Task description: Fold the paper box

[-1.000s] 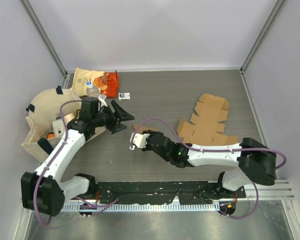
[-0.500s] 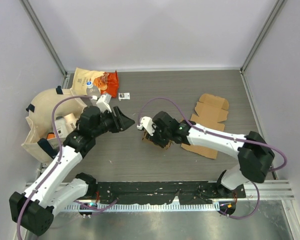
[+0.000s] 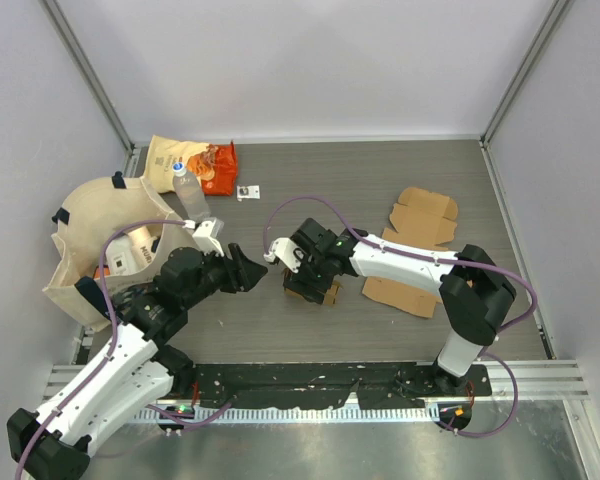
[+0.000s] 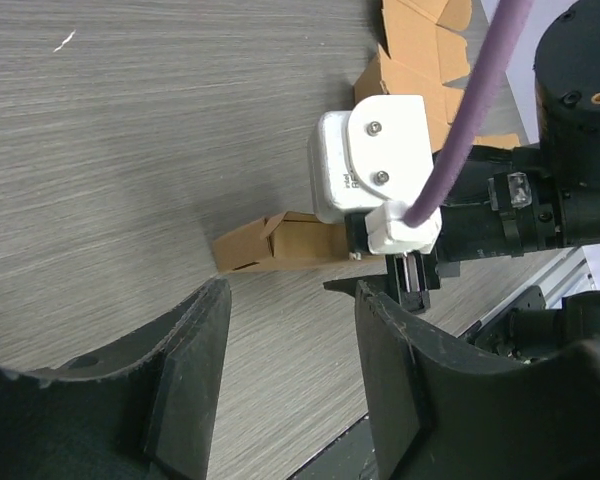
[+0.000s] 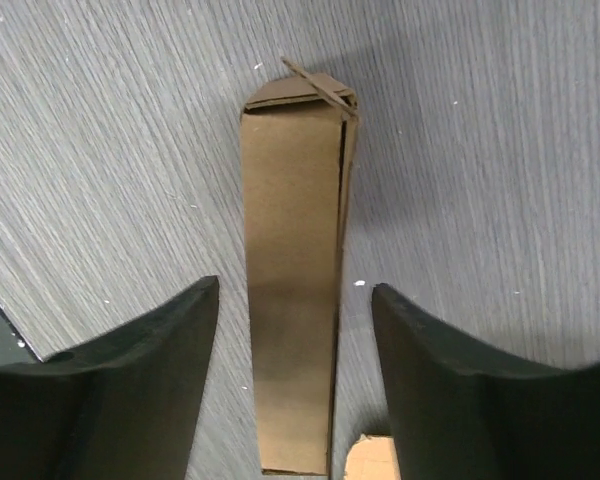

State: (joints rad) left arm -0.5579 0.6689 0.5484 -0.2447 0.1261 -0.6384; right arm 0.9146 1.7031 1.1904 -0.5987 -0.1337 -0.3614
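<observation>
While left gripper and right gripper gape empty, the box lies half-hidden.

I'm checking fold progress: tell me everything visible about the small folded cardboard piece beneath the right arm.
The folded box is plain brown cardboard, long and narrow, with small tabs splaying at one end. It lies on the grey table between the open fingers of the right pincer, touching neither.
</observation>
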